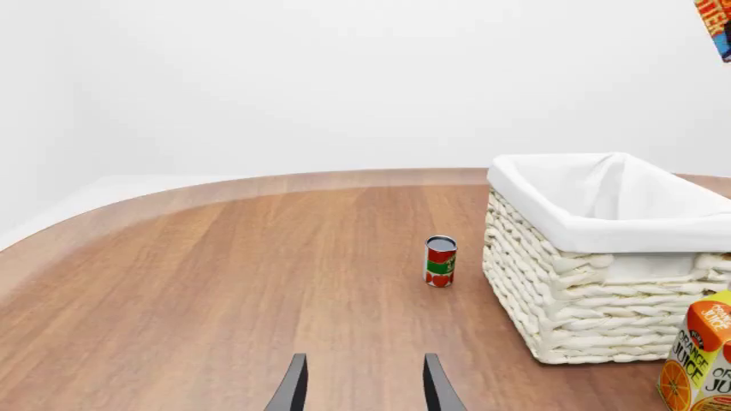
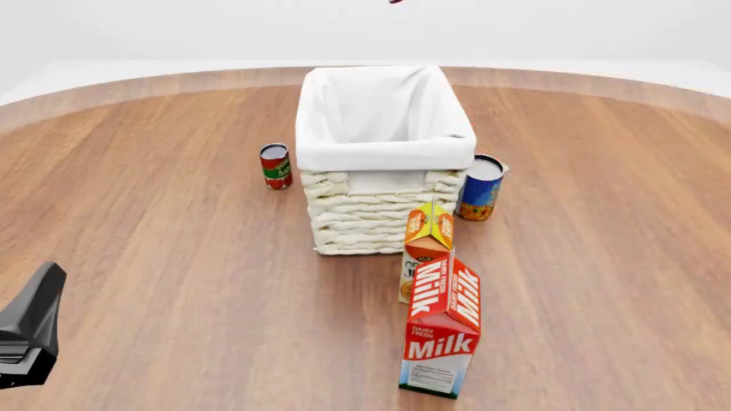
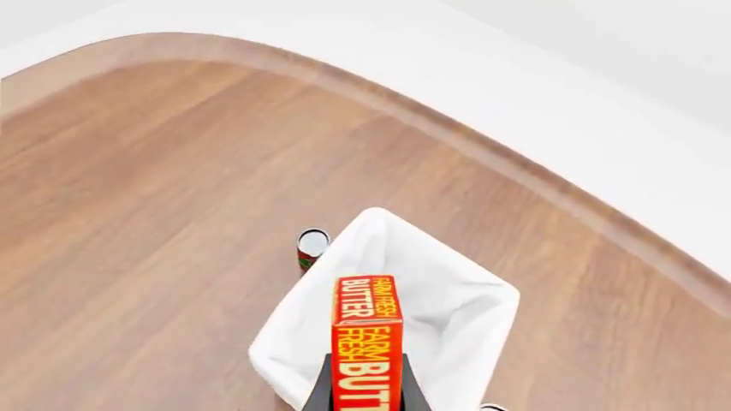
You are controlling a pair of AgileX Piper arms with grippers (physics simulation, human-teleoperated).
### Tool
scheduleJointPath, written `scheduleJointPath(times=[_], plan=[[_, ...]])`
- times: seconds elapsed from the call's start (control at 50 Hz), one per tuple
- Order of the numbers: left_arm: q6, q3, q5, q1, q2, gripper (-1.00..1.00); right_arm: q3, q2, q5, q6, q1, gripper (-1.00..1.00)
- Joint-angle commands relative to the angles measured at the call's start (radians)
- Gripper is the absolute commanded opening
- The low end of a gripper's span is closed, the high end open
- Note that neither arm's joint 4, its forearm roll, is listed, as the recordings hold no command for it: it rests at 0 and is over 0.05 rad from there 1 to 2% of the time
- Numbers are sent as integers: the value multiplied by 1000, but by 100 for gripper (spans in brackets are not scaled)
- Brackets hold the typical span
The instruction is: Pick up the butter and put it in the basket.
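Left gripper (image 1: 365,387): fingers parted, nothing between them, low over the table (image 2: 149,282) at 8 o'clock from the basket (image 2: 383,154). Tomato can (image 2: 274,166): at the basket's 9 o'clock, near but apart. Butter (image 3: 365,342): clamped on edge in the right gripper (image 3: 365,396), high over the basket's white lining. Juice carton (image 2: 426,248), Milk carton (image 2: 442,330): at 6 o'clock; blue can (image 2: 481,187) at 4 o'clock. Risk: released from this height, the butter may strike the rim or bounce out. Only the right wrist view shows the grip; the front view omits this arm.
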Motion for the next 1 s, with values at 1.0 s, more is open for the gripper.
scheduleJointPath(times=[1.0], plan=[[0,0,0,0,0,100,-121,236,57,-74,-38,-100]])
